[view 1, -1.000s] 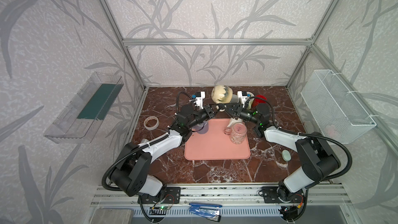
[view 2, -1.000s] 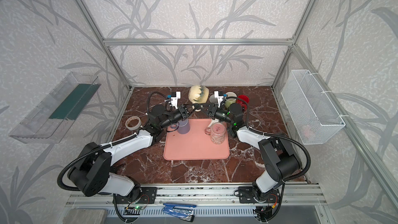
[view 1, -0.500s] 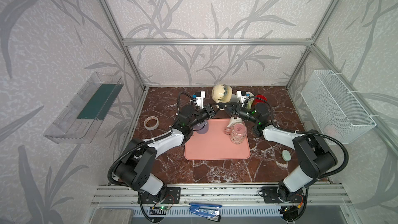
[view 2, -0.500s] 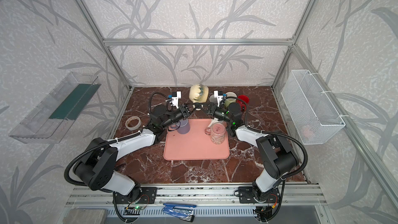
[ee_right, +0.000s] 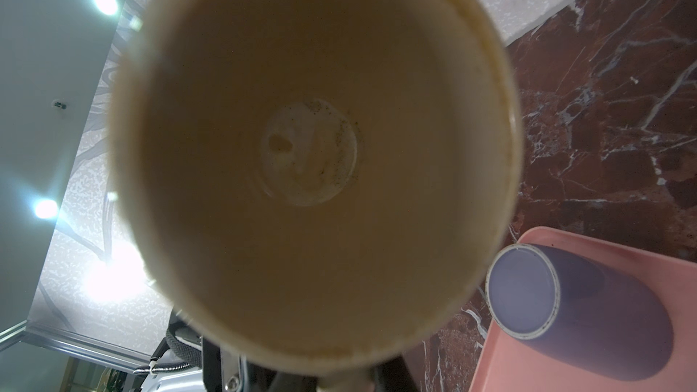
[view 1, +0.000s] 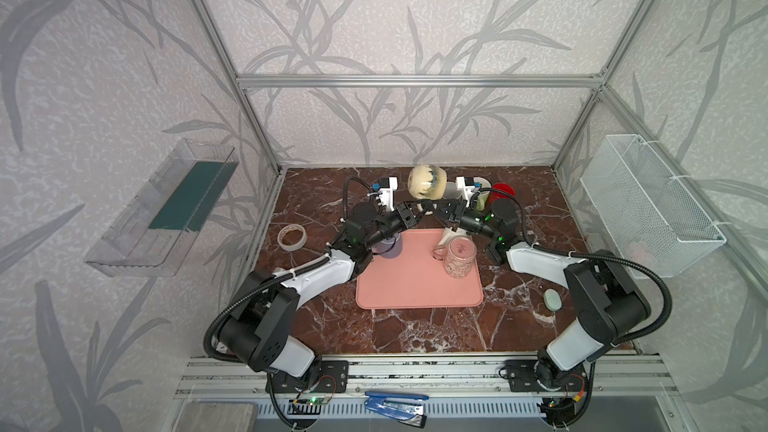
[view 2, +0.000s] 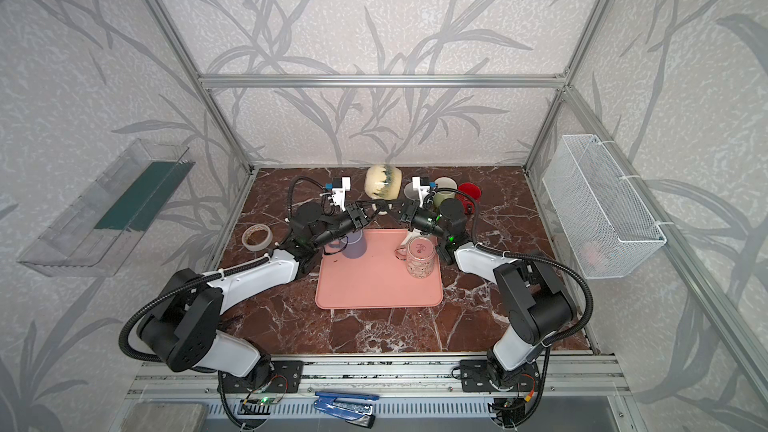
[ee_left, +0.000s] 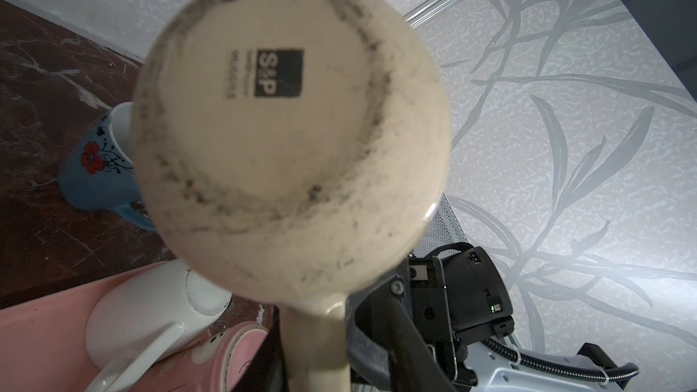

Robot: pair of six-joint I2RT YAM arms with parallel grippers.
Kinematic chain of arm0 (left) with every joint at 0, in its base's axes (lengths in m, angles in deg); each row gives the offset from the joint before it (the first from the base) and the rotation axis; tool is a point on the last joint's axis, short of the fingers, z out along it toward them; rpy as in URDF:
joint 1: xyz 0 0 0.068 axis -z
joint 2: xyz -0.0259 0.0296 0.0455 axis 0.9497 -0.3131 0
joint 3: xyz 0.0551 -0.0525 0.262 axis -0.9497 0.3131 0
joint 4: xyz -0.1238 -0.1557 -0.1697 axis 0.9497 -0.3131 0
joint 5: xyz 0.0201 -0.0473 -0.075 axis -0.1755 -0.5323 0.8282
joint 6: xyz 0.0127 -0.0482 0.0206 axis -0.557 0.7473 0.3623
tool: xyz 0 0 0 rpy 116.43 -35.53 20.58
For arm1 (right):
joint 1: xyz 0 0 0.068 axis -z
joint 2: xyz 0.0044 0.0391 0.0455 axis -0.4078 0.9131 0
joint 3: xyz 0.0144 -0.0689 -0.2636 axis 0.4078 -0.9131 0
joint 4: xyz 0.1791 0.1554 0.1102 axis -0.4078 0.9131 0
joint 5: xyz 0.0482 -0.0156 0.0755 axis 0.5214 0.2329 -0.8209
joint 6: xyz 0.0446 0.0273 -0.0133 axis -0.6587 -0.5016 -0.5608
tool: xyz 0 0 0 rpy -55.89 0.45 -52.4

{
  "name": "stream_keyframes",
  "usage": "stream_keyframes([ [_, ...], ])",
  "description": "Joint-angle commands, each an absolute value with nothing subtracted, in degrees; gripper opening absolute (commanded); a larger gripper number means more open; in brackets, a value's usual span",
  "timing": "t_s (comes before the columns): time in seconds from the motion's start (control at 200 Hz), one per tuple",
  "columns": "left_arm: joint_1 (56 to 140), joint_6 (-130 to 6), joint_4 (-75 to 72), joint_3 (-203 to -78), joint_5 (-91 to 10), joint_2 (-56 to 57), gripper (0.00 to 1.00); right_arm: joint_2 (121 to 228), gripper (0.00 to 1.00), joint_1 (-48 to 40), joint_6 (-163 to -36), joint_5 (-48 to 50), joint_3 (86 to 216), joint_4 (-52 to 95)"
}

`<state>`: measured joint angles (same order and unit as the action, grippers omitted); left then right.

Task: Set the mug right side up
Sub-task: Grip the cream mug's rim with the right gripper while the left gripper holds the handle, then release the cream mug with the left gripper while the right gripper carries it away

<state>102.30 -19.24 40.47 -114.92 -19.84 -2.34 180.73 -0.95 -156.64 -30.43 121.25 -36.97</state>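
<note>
While your right gripper (view 1: 436, 212) pinches the cream ceramic mug (view 1: 427, 181) by its handle, left gripper (view 1: 419, 210) hold unclear, it could swivel loose.

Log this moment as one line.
cream mug: airborne, on its side | right gripper: clamped on handle | left gripper: at handle, grip unclear

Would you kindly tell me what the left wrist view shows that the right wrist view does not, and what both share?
Only the left wrist view: the stamped underside of the cream mug, a blue flowered mug, a white mug and a pink mug.
Only the right wrist view: the cream mug's open mouth and inside, a purple mug, and bright ceiling lights.
Both: the cream mug filling most of the frame, the pink tray and the marble table.
</note>
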Motion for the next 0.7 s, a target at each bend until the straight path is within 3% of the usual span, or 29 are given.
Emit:
stream_keyframes([
  [0.0,101.92,-22.73,41.27,-114.72,-20.93,1.43,0.39,180.00,0.00,0.03,-154.30,-28.33,120.91,-39.89],
  [0.455,101.02,-25.45,36.05,-114.27,-22.49,4.20,0.39,179.14,0.00,0.35,-153.67,-28.55,119.94,-39.38],
  [0.695,100.87,-29.53,27.20,-114.33,-24.95,8.16,0.42,176.69,0.00,0.37,-147.84,-28.25,120.41,-29.76],
])
